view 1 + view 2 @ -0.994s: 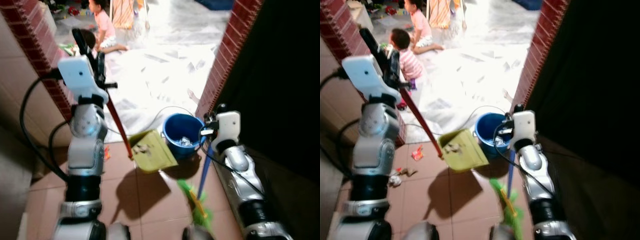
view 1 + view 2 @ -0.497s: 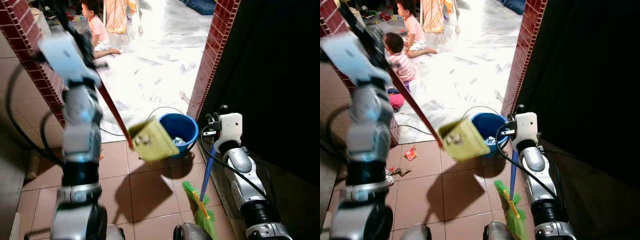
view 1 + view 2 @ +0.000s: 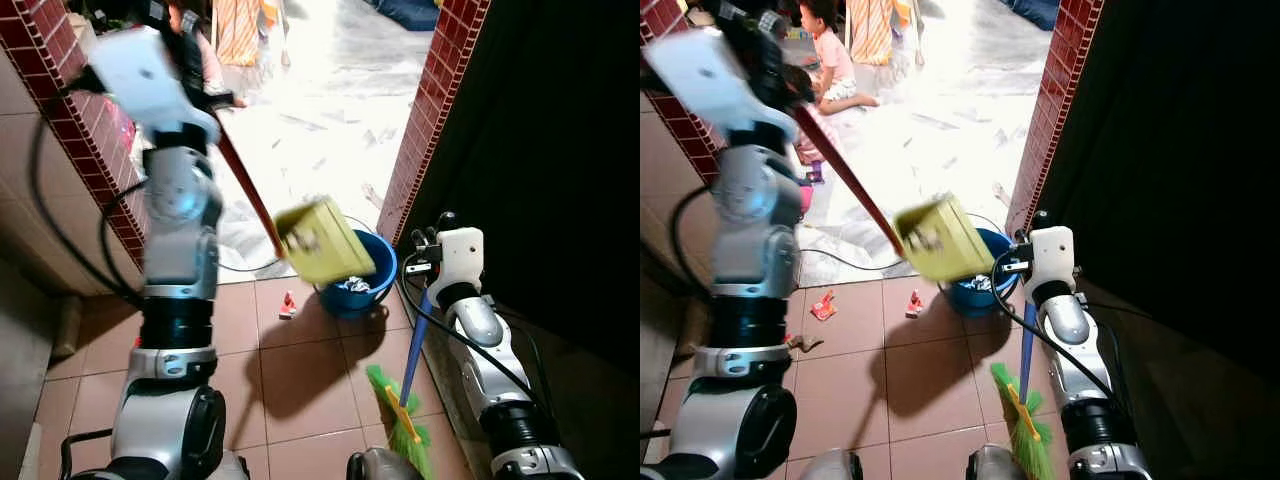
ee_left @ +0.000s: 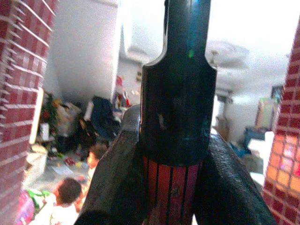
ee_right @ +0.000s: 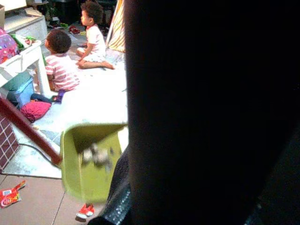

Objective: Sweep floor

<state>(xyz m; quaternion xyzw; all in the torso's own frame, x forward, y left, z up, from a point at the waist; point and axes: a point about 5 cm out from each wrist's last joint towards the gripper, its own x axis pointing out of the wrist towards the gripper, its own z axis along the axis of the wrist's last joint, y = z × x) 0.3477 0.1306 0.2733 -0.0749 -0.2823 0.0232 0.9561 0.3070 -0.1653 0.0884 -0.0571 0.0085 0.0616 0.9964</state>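
The left gripper [image 4: 174, 154] is clamped on the red-handled yellow-green plastic dustpan [image 3: 322, 241], tilted above the round blue plastic bucket [image 3: 365, 285]; the right gripper's [image 3: 428, 262] opening cannot be told.

My left arm [image 3: 178, 250] is a stack of rounded silver shells with black rings between them, topped by a boxy white wrist block [image 3: 140, 72]. A thick black cable [image 3: 55, 250] loops out along its side. My right arm [image 3: 490, 360] is built the same way, silver segments with black joints and a smaller white wrist housing [image 3: 460, 250], with thin black wires [image 3: 425, 315] trailing beside it. In the left wrist view my fingers [image 4: 117, 183] are matte black and slightly rough.
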